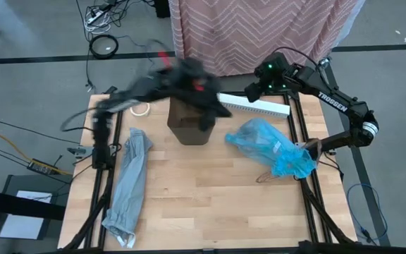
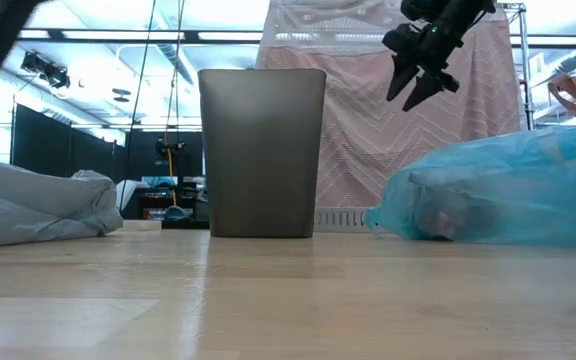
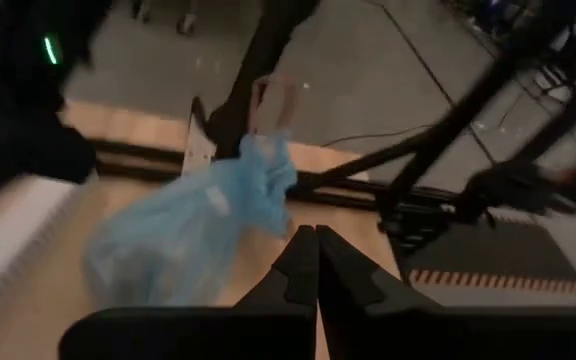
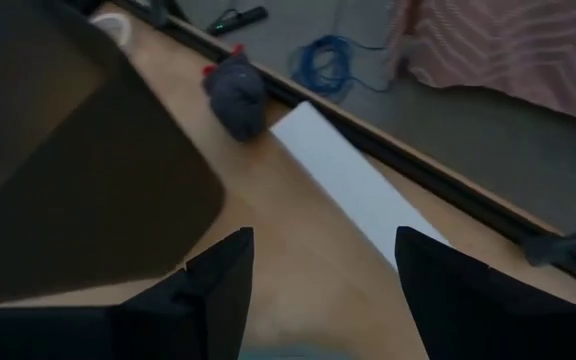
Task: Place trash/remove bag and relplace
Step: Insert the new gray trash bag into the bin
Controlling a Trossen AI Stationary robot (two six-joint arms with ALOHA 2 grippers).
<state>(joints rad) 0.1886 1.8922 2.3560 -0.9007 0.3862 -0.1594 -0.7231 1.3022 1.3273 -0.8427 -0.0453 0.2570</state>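
The blue bag [image 1: 270, 148] lies bunched on its side on the table's right part, also in the low view [image 2: 508, 195] and the left wrist view [image 3: 188, 235]. No loose trash shows. The dark bin [image 1: 189, 123] stands upright at the table's far middle [image 2: 261, 150]. My left gripper [image 1: 213, 111] hovers above the bin's right rim, shut [image 3: 316, 232], holding nothing. My right gripper [image 1: 252, 90] hangs open in the air [image 2: 416, 90] right of the bin and beyond the blue bag, fingers spread wide [image 4: 323, 240].
A pale grey plastic bag [image 1: 129, 187] lies along the table's left side. A long white box [image 1: 256, 106] sits at the far edge to the right of the bin. A small grey thing with red bits [image 4: 238, 95] lies near it. Bare wood fills the near middle [image 1: 210, 204].
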